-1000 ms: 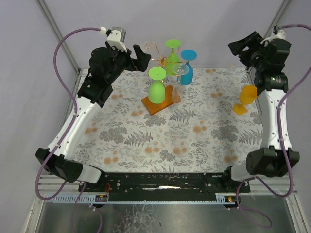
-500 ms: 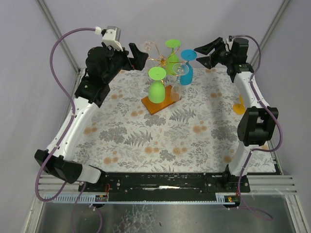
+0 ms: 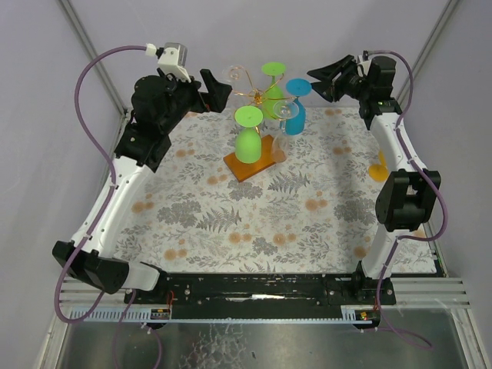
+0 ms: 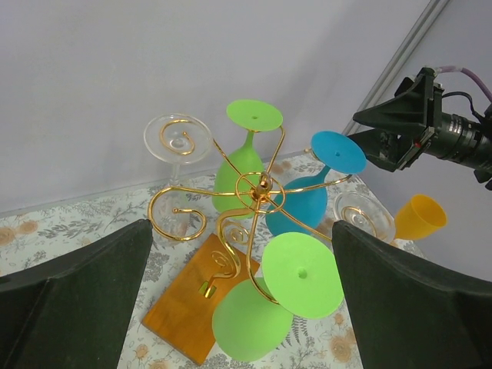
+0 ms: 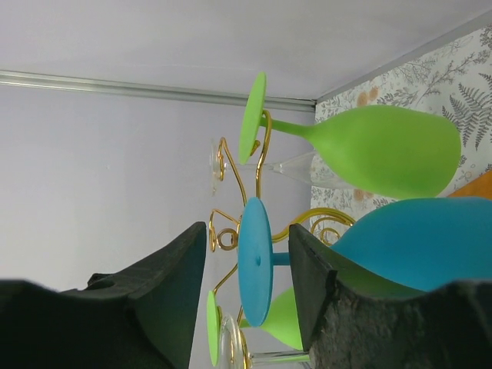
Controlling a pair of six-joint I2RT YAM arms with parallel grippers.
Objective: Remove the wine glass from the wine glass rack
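The wine glass rack is gold wire on an orange base. Hanging on it upside down are two green glasses, a blue glass and two clear glasses. My right gripper is open just right of the blue glass's foot. In the right wrist view that foot lies in line between my open fingers and touches neither. My left gripper is open at the rack's left, holding nothing. The left wrist view looks down on the rack between its fingers.
An orange glass stands on the flowered cloth at the right, partly behind the right arm; it also shows in the left wrist view. Grey walls and frame posts close in behind the rack.
The right arm has swung from above the orange glass at the right edge over to the blue glass's foot. The left gripper has shifted slightly. The glasses have not moved.
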